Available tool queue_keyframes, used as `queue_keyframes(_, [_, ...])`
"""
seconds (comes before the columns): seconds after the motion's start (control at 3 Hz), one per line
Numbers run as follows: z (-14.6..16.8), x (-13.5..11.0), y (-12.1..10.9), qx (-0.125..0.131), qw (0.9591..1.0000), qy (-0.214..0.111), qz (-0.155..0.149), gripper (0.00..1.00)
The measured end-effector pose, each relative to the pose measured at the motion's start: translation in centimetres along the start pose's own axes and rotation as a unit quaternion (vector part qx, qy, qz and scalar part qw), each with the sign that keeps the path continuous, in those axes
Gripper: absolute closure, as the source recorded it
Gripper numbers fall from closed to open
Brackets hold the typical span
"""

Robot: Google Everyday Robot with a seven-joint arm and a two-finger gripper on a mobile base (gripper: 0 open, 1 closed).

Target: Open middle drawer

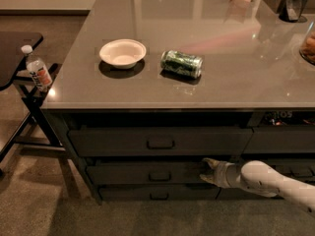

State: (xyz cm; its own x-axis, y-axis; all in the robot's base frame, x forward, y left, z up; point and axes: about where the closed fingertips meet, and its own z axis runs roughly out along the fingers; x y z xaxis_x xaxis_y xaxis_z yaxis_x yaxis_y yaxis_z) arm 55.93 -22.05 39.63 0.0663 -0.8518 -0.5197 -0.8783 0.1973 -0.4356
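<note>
The middle drawer (125, 174) is a wide dark grey front under the counter, with a small black loop handle (160, 176) at its centre. None of its inside shows. My gripper (205, 170) reaches in from the lower right on a white arm (268, 178). It is at the drawer front's right end, well to the right of the handle, at the same height. Whether it touches the front is unclear.
A taller drawer front (160, 141) lies above and a slim one (158, 194) below. On the grey counter (236, 68) sit a white bowl (122, 52) and a green can (181, 64) on its side. A water bottle (37, 69) stands on a dark stand at left.
</note>
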Motion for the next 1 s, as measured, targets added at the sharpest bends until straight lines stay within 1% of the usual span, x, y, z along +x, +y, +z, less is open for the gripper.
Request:
queue_keyframes(0.33, [-0.52,-0.4,-0.4,0.0,1.0,0.0,0.0,1.0])
queue_keyframes(0.67, [-0.65,-0.49,-0.47,0.0,1.0,0.0,0.0,0.98])
queue_keyframes(1.0, [-0.64,-0.49,-0.47,0.0,1.0,0.0,0.0,0.77])
